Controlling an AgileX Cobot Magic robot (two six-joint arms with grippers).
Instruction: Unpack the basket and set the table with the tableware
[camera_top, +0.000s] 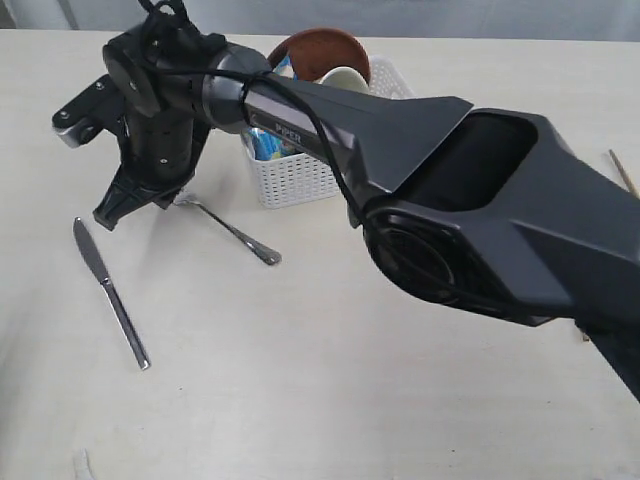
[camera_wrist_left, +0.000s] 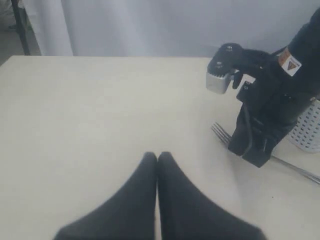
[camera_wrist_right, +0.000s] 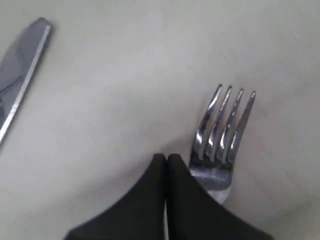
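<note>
We see the right arm (camera_top: 470, 200) reaching across from the right of the exterior view to the left part of the table (camera_top: 330, 390). Its wrist is bent so that the right claw (camera_top: 112, 210) points down at the tabletop. The two fingers of this claw are pressed together with nothing between them.

The fork (camera_top: 232, 232) lies flat on the table, with its prongs towards the claw and its handle running off towards the middle of the table. In the right wrist view the closed fingers stand just beside the neck of the fork, and one finger covers part of it, but the claw does not hold it. The knife (camera_top: 112, 295) lies flat too, a little apart from the fork on the side away from the basket, its blade end nearer the claw.

The basket stands on the table behind the arm. In it a brown plate (camera_top: 320, 48) stands on edge, a pale bowl (camera_top: 345, 78) sits next to it, and a blue bag (camera_top: 266, 145) shows at the near corner.

At the far right edge of the table lies a thin wooden stick (camera_top: 622, 172), perhaps a chopstick; only a short piece of it shows.

The left claw (camera_wrist_left: 157, 159) is also closed tight and empty. It is over bare table, well apart from the fork and the basket.
</note>
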